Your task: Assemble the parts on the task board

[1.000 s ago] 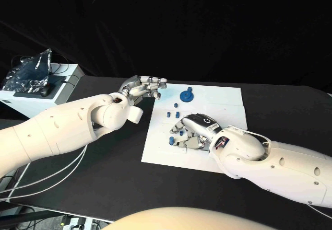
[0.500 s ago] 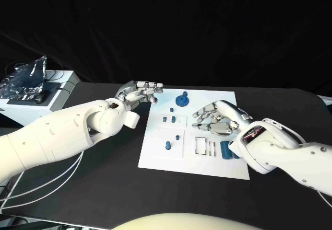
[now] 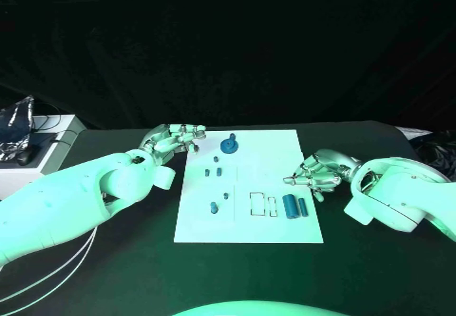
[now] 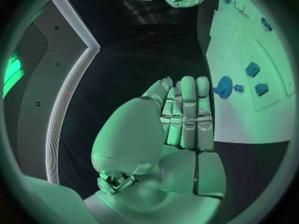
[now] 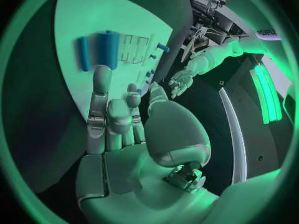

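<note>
Task board (image 3: 285,227) mid-table, left robot hand (image 3: 173,139) curled empty at its far-left corner, right robot hand (image 3: 317,173) curled empty at its right edge.

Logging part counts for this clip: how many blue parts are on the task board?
8 visible: gear at the far edge, three small pegs below it, two nearer, two cylinders by the slots. Smaller ones may escape notice.

Parts (image 3: 290,207) on task board (image 3: 249,227) — mid-table

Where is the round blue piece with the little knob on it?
In the head view, the round blue piece sits on the white task board, near its far edge, just beside the robot's left hand.
</note>
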`<state>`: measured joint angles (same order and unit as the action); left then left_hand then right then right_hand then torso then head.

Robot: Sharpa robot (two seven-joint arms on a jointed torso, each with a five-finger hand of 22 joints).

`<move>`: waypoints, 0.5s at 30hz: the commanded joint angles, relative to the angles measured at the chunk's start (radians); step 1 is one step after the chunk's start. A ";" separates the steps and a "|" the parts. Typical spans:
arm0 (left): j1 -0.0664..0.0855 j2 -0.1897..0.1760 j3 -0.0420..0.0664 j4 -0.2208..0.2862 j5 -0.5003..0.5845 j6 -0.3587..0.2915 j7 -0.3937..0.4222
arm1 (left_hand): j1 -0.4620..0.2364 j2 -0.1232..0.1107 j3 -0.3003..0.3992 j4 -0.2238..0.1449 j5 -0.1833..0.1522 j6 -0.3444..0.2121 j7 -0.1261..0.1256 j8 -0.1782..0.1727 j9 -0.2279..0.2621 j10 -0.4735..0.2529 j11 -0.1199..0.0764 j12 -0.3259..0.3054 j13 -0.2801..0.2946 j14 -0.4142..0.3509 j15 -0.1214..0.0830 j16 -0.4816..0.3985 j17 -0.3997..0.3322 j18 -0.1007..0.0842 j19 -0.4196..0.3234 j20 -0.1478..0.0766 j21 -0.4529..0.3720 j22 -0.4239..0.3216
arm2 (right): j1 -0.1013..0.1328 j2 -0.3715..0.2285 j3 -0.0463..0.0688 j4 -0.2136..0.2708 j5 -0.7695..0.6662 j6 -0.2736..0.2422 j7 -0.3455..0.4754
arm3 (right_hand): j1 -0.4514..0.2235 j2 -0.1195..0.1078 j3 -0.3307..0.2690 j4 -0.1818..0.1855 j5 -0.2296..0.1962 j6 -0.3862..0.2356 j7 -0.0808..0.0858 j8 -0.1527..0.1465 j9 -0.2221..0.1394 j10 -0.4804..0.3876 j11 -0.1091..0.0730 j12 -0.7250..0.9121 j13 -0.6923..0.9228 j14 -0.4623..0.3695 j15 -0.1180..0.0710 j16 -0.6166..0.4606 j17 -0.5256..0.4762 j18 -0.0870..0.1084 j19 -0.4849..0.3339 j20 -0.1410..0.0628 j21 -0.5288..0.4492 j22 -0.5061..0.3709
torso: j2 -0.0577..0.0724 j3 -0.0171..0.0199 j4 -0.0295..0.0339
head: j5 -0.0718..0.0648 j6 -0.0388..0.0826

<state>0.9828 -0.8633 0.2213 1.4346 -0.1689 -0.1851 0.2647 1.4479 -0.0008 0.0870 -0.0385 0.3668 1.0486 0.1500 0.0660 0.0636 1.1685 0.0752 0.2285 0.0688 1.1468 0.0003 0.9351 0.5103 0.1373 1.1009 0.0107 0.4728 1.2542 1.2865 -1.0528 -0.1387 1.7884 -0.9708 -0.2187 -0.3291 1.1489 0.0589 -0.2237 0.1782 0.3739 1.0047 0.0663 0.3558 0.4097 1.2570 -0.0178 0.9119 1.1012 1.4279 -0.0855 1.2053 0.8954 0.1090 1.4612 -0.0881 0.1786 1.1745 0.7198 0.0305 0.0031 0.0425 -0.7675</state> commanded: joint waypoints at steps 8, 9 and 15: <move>-0.009 0.008 0.001 -0.004 0.000 0.021 0.011 | -0.006 0.001 -0.004 0.001 0.002 -0.004 -0.004 0.002 0.002 -0.006 0.000 0.000 -0.001 -0.001 0.005 -0.004 0.000 -0.002 0.004 0.003 -0.007 0.000 | 0.005 -0.024 -0.018 0.030 -0.075 0.135 -0.273 | -0.021 -0.012 -0.041 0.048 0.013 0.019 -0.016 -0.022 0.129 0.061 -0.012 0.008 0.131 0.014 -0.006 0.026 0.062 -0.010 0.044 -0.014 0.072 0.025 | -0.012 -0.0025 -0.0190 | -0.020 -0.003; -0.009 0.008 0.001 -0.005 0.000 0.022 0.011 | -0.006 0.001 -0.004 0.001 0.002 -0.004 -0.004 0.002 0.002 -0.006 0.000 0.000 -0.001 -0.001 0.005 -0.004 0.000 -0.002 0.004 0.003 -0.007 0.000 | 0.006 -0.023 -0.019 0.030 -0.077 0.135 -0.278 | -0.023 -0.013 -0.040 0.048 0.015 0.018 -0.016 -0.025 0.136 0.062 -0.012 0.006 0.134 0.014 -0.006 0.027 0.064 -0.010 0.044 -0.015 0.074 0.026 | -0.012 -0.0030 -0.0195 | -0.020 -0.004; -0.010 0.010 0.001 -0.006 0.000 0.022 0.011 | -0.005 0.001 -0.005 0.003 0.002 -0.004 -0.004 0.001 0.001 -0.006 -0.001 0.000 -0.001 -0.001 0.005 -0.004 0.000 -0.002 0.006 0.003 -0.009 0.000 | 0.005 -0.004 -0.027 0.030 -0.107 0.135 -0.310 | -0.039 -0.017 -0.039 0.050 0.036 0.024 -0.019 -0.029 0.159 0.069 -0.015 0.013 0.150 0.015 -0.007 0.031 0.072 -0.012 0.044 -0.016 0.088 0.033 | -0.012 -0.0050 -0.0202 | -0.016 -0.006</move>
<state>0.9732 -0.8555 0.2215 1.4270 -0.1688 -0.1811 0.2648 1.4479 -0.0008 0.0870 -0.0386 0.3668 1.0487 0.1500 0.0660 0.0636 1.1686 0.0752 0.2285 0.0688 1.1468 0.0003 0.9351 0.5102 0.1373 1.1009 0.0107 0.4663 1.2541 1.2919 -1.0611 -0.1655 1.8154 -1.0280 -0.1143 -0.5822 1.1197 0.0431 -0.2656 0.2266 0.4058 1.0212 0.0468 0.3324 0.5684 1.3201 -0.0330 0.9180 1.2501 1.4369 -0.0945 1.2335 0.9678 0.1083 1.4612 -0.0951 0.2655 1.2073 0.7079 0.0267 -0.0158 0.0243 -0.7726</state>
